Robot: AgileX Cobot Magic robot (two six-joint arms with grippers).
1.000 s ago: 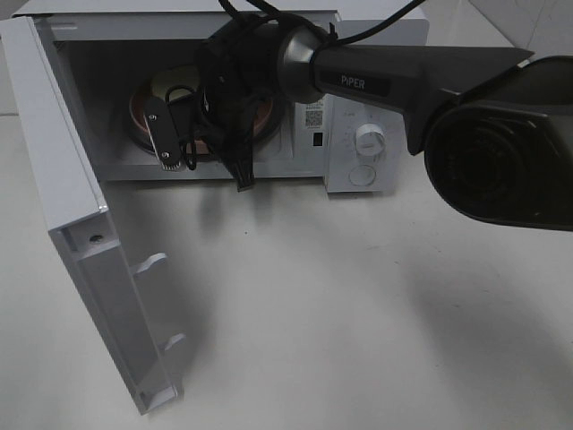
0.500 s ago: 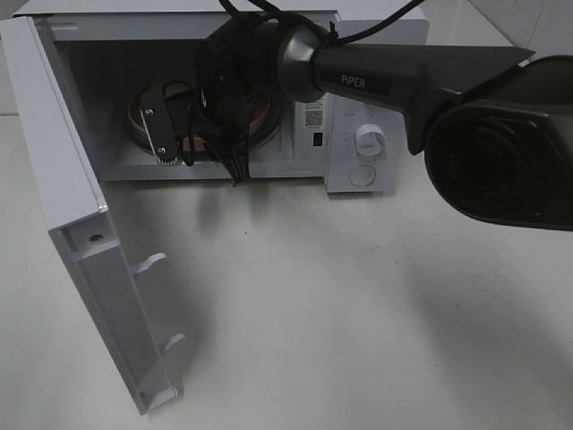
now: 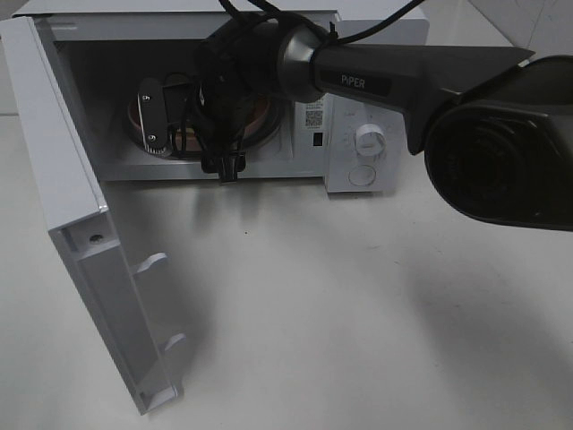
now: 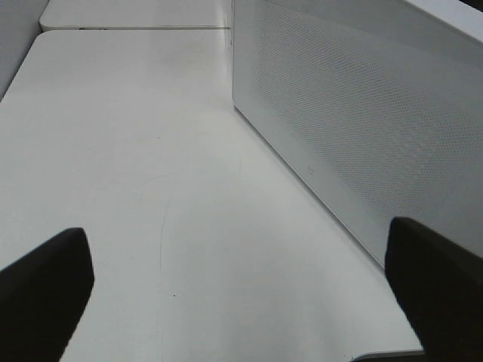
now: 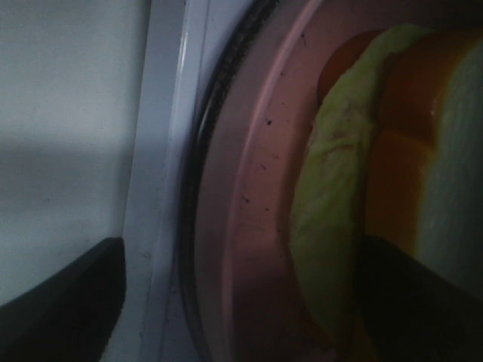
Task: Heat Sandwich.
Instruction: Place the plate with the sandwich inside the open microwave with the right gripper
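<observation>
Judging from the open door point(image 3: 72, 206), you've got the sandwich point(image 5: 332, 226) on its pink plate point(image 5: 249, 226) inside the microwave point(image 3: 358, 179) (door unshut, heating not started). Your right hand point(image 3: 191, 161) stands spread, seemingly off the plate, sandwich just beside one jaw; left hand point(image 4: 241, 290) spread, empty.

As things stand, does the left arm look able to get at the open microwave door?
Probably yes: the door stands close beside the open left end effector, only bare table between.

Right arm point(image 3: 385, 76) stretched forward, right claw point(image 3: 188, 141) spread wide; left claw point(image 4: 240, 294) likewise gaping.
</observation>
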